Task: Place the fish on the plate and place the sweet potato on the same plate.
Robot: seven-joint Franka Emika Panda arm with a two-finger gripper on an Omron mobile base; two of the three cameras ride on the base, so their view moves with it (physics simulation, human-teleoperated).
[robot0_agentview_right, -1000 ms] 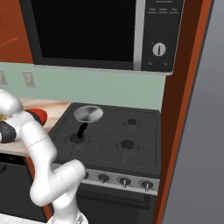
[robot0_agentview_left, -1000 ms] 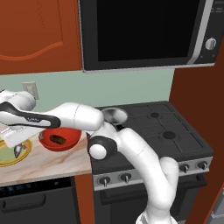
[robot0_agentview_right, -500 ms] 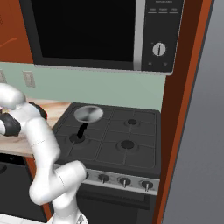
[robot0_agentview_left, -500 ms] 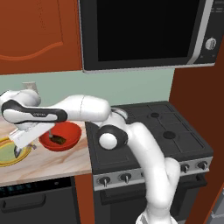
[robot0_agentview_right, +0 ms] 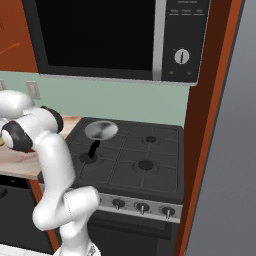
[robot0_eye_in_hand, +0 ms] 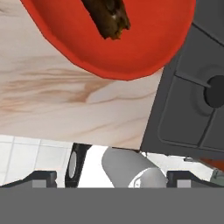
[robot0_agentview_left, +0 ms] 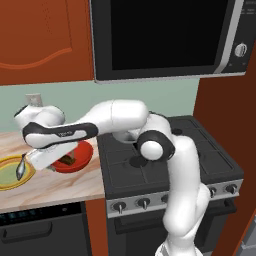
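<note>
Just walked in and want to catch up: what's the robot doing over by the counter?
The arm is stretched out to the left over the wooden counter, its open gripper empty between the plate and the red bowl. The fish already lies at the plate's edge. The sweet potato sits in the red bowl and is not yet on the plate, so that half of the job remains.
</note>
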